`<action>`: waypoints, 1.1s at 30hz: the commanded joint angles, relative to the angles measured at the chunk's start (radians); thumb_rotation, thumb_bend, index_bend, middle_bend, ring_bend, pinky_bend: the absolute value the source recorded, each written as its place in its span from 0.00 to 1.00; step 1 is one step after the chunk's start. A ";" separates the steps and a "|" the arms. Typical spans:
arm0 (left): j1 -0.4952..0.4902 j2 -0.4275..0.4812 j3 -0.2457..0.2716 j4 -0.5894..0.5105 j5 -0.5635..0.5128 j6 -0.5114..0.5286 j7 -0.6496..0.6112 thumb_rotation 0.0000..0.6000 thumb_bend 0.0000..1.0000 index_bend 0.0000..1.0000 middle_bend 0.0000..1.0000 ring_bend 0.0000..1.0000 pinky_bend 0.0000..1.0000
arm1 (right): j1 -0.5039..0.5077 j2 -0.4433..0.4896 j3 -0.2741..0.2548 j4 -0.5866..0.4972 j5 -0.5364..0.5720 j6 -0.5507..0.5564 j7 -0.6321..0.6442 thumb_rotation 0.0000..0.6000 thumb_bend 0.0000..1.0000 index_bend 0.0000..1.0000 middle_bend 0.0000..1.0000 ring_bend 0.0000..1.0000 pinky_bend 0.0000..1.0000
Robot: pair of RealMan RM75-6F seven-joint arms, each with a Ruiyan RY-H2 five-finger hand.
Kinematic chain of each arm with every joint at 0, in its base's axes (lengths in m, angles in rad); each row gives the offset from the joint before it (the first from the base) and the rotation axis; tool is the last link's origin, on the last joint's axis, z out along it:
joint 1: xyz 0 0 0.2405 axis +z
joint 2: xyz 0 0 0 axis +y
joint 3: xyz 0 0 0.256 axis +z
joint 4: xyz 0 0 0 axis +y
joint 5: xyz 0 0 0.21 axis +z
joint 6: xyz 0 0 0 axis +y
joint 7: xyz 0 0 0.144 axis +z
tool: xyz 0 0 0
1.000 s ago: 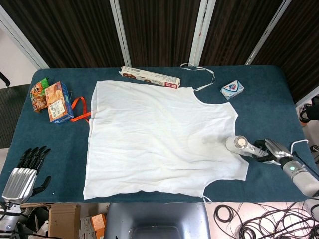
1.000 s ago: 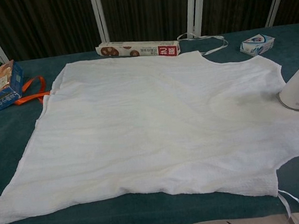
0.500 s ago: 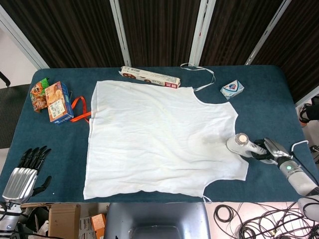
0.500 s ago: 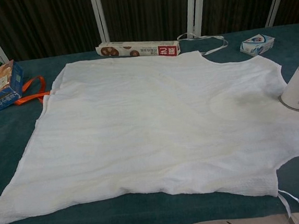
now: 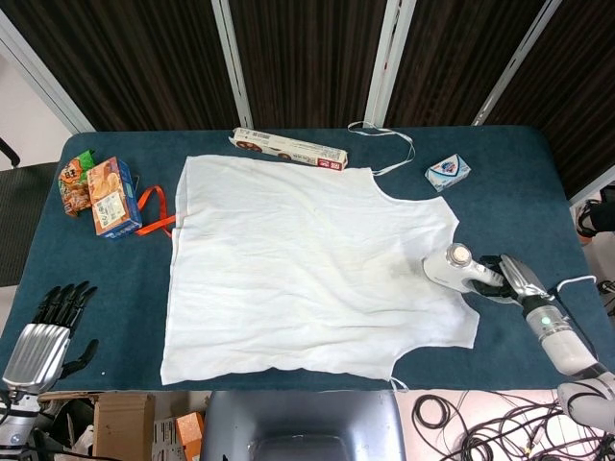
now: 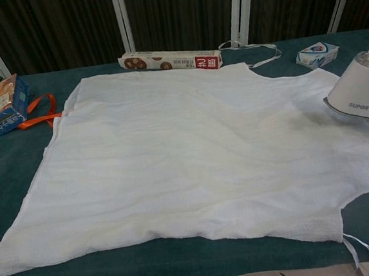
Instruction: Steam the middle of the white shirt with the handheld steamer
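A white sleeveless shirt (image 5: 307, 259) (image 6: 192, 150) lies flat across the blue table (image 5: 500, 211). The white handheld steamer (image 5: 454, 268) (image 6: 360, 97) sits over the shirt's right edge, its head pointing left toward the cloth. My right hand (image 5: 503, 277) grips the steamer's handle from the right; the chest view does not show this hand. My left hand (image 5: 46, 331) hangs off the table's front left corner, fingers apart and holding nothing.
A long snack box (image 5: 288, 149) (image 6: 170, 61) lies at the shirt's far edge. A small blue-white box (image 5: 448, 172) (image 6: 317, 54) is far right. An orange-blue carton (image 5: 111, 197) (image 6: 1, 105), an orange strap (image 5: 154, 213) and a snack bag (image 5: 74, 181) sit left. A white cord (image 5: 389, 144) trails behind.
My right hand has carried the steamer leftward and up, from the shirt's right hem further onto the cloth. In the chest view the steamer now sits higher and further left. The left hand stayed still.
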 commanded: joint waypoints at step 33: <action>-0.014 0.001 -0.004 0.006 -0.007 -0.019 -0.013 1.00 0.38 0.00 0.05 0.01 0.00 | 0.312 -0.190 0.081 -0.204 0.498 -0.128 -0.761 1.00 0.72 1.00 1.00 1.00 1.00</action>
